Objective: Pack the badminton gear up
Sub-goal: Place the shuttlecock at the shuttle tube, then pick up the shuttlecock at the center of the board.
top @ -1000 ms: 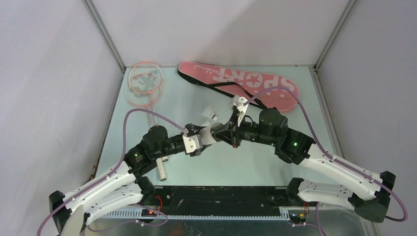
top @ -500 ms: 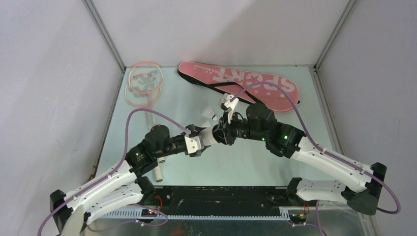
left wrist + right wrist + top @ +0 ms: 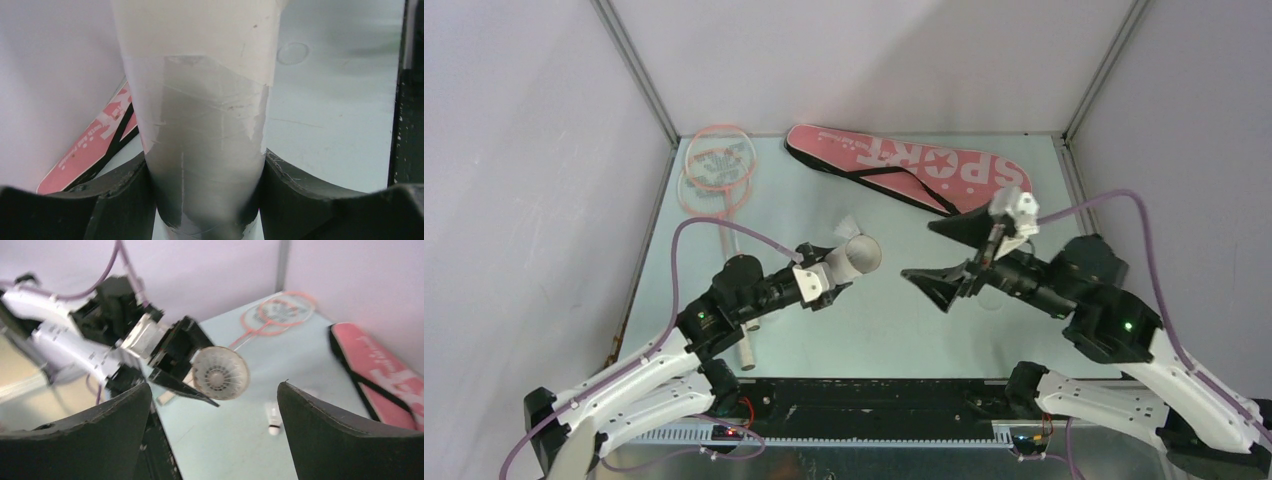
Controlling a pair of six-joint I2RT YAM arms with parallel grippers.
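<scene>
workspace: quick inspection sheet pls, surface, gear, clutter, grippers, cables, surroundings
surface: pale green table, no spills seen
gear: tube held off the table, mouth toward the right arm, a shuttlecock inside; loose shuttlecock on the table beside the tube; two rackets overlapping at far left; bag flat along the far edge
clutter: nothing seen
grippers: left gripper shut on tube; right gripper open, empty, facing the tube mouth
cables: purple cables loop above both arms, clear of the gear
surroundings: plain walls, metal posts at the corners
</scene>
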